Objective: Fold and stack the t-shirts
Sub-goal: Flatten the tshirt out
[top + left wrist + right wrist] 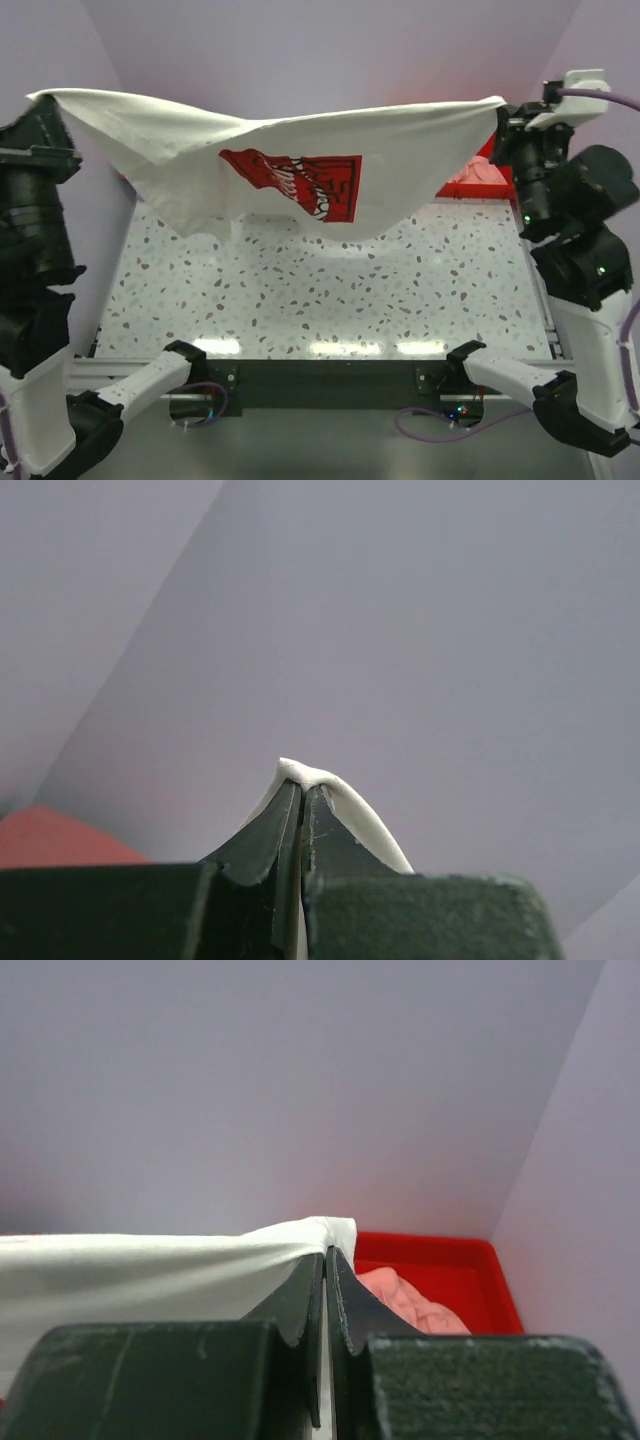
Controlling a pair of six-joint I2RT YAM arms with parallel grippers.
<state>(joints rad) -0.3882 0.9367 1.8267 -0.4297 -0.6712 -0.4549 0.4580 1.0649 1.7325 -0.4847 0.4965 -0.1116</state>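
Right now the white t-shirt [300, 140] hangs spread in the air over the desk [330, 300], running from 10 o'clock to 2 o'clock in the top view, with the red print facing the camera and the belly sagging toward centre. The left pincer [303, 792] is clamped tight on one white corner, jaws pressed together and a nub of cloth poking above the tips. The right pincer [326, 1255] is likewise closed hard on the opposite corner, and the taut edge runs off toward 9 o'clock in its own view. Pink tees [415, 1305] sit bunched in the red tray [430, 1245] at the far 2 o'clock corner. The step looks like laying the shirt flat for folding. To do it well, hold both pinches firm, keep the top edge stretched and lower both arms at an even rate. Let the hanging hem touch first, then draw toward 6 o'clock so the cloth rolls out smooth. The drooping flap at 9 o'clock is possibly a sleeve or a doubled layer, so spread it before folding.
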